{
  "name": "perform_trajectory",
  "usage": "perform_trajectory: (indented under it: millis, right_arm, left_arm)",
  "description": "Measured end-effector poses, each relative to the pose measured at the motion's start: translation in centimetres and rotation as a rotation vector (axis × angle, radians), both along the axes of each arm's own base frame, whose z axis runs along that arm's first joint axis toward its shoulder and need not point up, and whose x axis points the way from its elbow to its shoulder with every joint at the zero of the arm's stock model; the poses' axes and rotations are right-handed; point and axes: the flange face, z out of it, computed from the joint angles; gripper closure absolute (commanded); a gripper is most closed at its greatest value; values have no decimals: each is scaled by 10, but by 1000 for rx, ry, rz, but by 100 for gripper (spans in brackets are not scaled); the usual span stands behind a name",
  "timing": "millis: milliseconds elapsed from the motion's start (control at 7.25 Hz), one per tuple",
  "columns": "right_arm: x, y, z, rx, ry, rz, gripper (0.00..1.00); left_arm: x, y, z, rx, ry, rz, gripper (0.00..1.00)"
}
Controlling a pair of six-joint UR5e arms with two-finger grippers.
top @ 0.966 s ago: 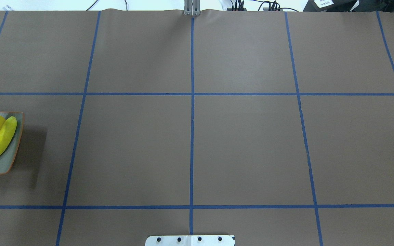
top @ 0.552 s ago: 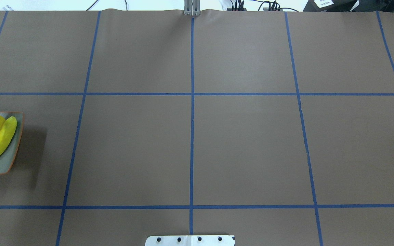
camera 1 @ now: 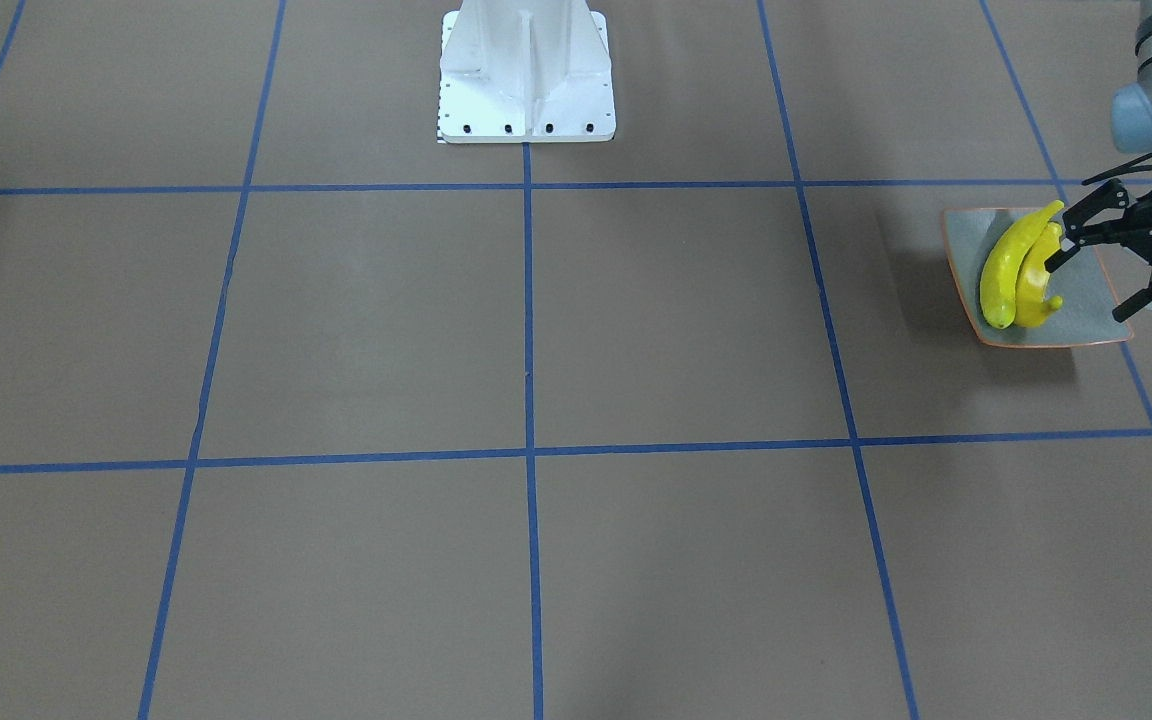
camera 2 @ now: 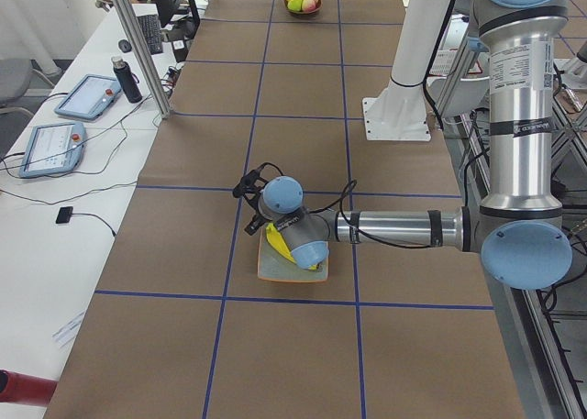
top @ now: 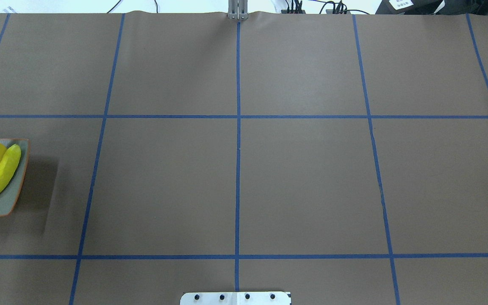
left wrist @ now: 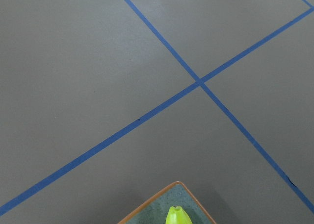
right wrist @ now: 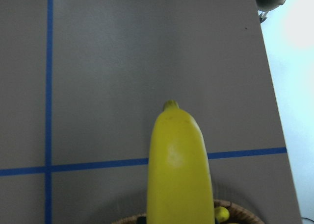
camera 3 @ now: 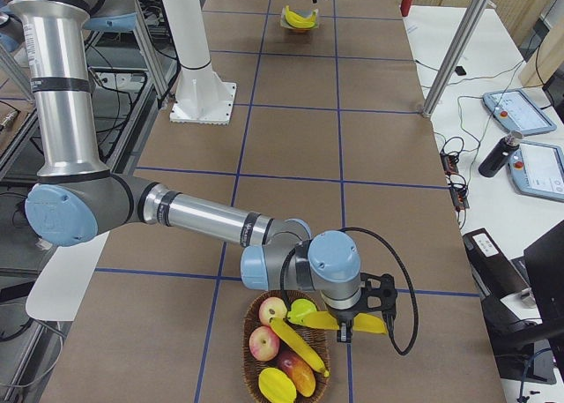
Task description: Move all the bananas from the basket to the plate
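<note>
Two yellow bananas (camera 1: 1001, 270) (top: 0, 173) lie side by side on the grey-green plate (camera 1: 1086, 325) (top: 6, 199) at the table's left end. My left gripper (camera 1: 1086, 290) hovers open and empty over the plate, beside the bananas. At the opposite end stands the wicker basket (camera 3: 248, 350), with one banana (camera 3: 300, 346) lying across its fruit. My right gripper (camera 3: 361, 319) is shut on another banana (camera 3: 352, 322) (right wrist: 179, 170). That banana hangs level above the basket's rim. In the right wrist view it juts out over the brown table.
Apples (camera 3: 264, 341) and other fruit fill the basket. The white robot base (camera 1: 526, 75) stands at the table's back middle. Blue tape lines grid the brown table cover (top: 303, 186). A side desk holds tablets (camera 2: 83, 98) and a bottle (camera 2: 128, 78).
In the overhead view the left gripper's dark finger has shifted away from the plate's far edge and slightly rightward. The two bananas on the plate have not moved.
</note>
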Motion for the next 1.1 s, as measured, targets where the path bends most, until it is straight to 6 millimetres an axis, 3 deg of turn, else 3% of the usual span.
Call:
perform_trajectory:
  millis: [276, 690, 828, 1103]
  right_arm:
    - [-60, -36, -59, -26, -102, 49, 100]
    - [-184, -61, -175, -71, -301, 193, 100]
    - [-226, -70, -216, -93, -391, 229, 100]
    - [-317, -83, -308, -119, -536, 227, 100]
  left_arm:
    - [11, -25, -36, -12, 49, -21, 0]
    - [56, -57, -116, -48, 161, -5, 0]
    - [84, -67, -155, -62, 208, 23, 0]
    - [164, -64, -237, -111, 303, 128, 0]
